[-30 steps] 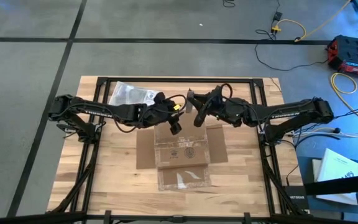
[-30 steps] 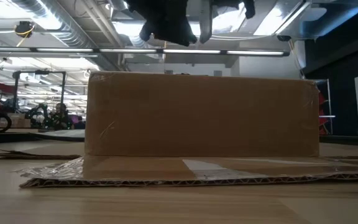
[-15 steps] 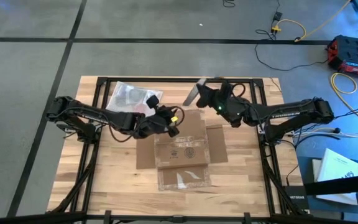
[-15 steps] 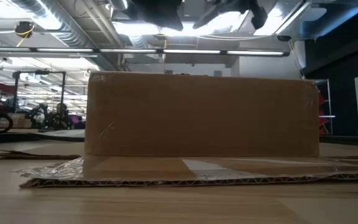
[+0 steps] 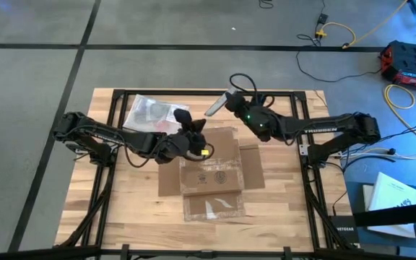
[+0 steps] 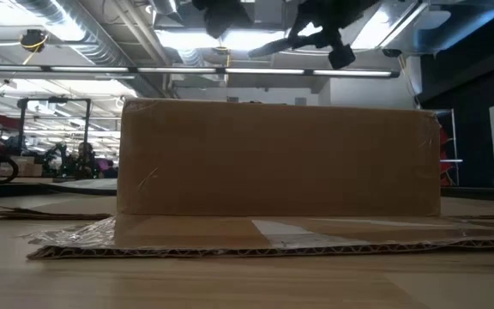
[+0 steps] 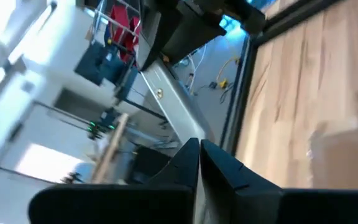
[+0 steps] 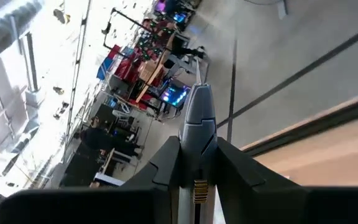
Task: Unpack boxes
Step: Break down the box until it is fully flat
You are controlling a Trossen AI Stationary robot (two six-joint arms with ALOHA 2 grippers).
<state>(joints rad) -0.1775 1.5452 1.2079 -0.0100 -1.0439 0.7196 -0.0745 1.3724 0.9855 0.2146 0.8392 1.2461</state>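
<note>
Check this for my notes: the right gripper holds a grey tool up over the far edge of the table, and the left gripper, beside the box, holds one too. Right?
Not quite. The left gripper is shut on nothing, as the left wrist view shows. The right gripper does hold the grey tool over the table's far edge, and the left sits at the box's far left corner.

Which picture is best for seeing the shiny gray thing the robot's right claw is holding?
The right wrist view: the gray tool sticks out close up between the right gripper's fingers, clamped on it. The high view shows it small, over the table's far edge. The low view gives only a dark outline overhead. The left wrist view misses it.
</note>
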